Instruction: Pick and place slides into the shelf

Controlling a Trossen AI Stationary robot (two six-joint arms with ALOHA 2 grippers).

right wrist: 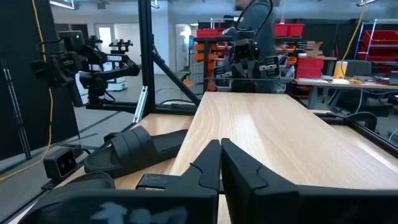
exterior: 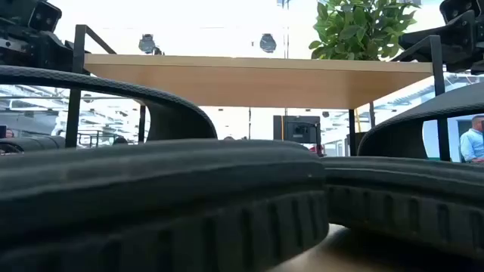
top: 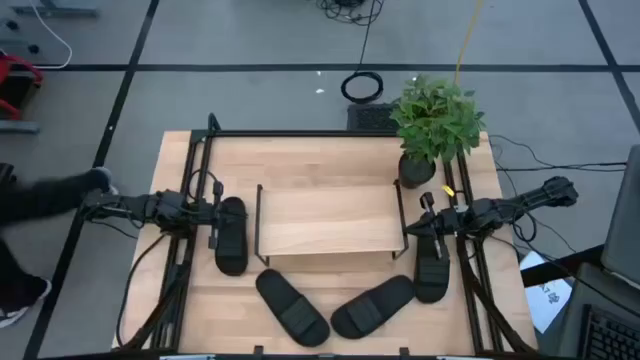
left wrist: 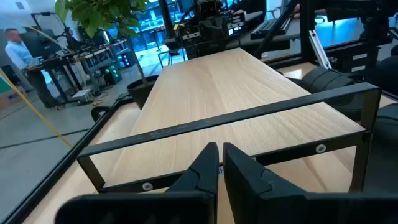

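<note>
Slides lie around the shelf, both claws closed and empty

Slides, four in all, rest on the table around the shelf, which stands at its centre. One slide lies at the shelf's 9 o'clock end, under the left arm. Another lies toward 4 o'clock, under the right arm. The last two, one at 7 o'clock and one at 5 o'clock, sit angled toward each other near the table's 6 o'clock edge.

No brand, label or readable writing shows on the slides or the shelf.

Left claw hovers at the shelf's 9 o'clock end, fingers pressed almost together, holding nothing. Right claw hovers at the 3 o'clock end, fingers likewise together and empty.

A potted plant stands at the shelf's 1 o'clock corner. A person shows in the room beyond.
</note>
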